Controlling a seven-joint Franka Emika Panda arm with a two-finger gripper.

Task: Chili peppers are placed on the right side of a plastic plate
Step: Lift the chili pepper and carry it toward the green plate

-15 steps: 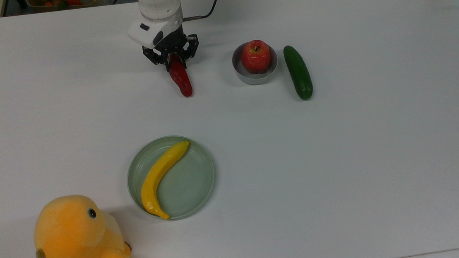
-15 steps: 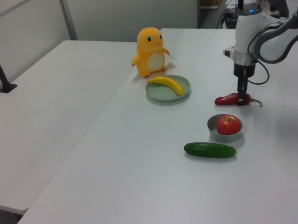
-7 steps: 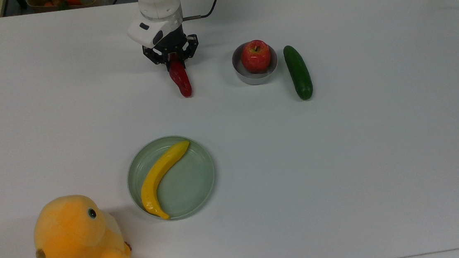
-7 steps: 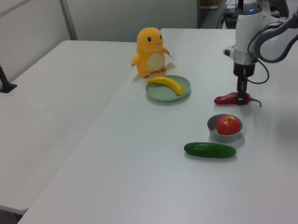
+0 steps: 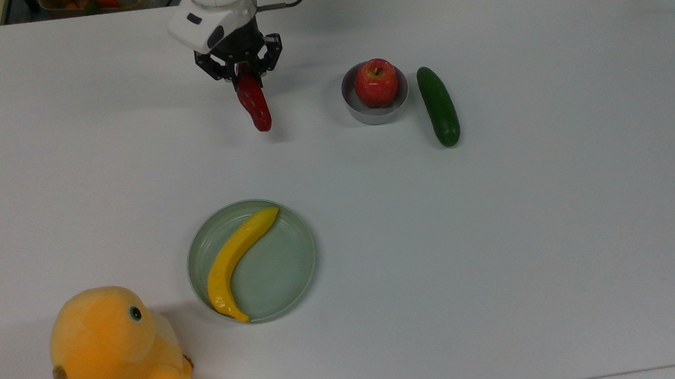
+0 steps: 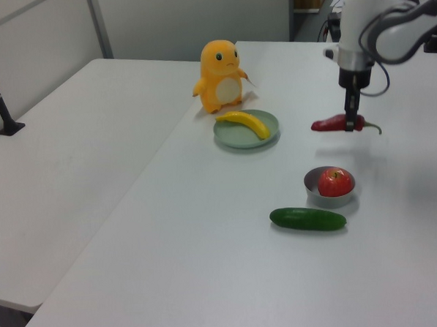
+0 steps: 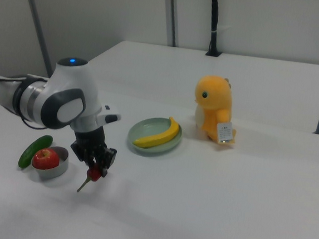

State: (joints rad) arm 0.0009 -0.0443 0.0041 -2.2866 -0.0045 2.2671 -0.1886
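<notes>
Chili (image 6: 332,124) lifted off table (image 6: 207,230), claw (image 6: 350,121) gripping, stem in left view

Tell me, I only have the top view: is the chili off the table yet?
Observer: Yes. In the left view the chili hangs clear above the table, roughly level, in the shut tool.
Operator: Where is it gripped? The tool hides that end for me.
Observer: Near the stem end. The green stem pokes out past the tool toward the left view's right.
</notes>
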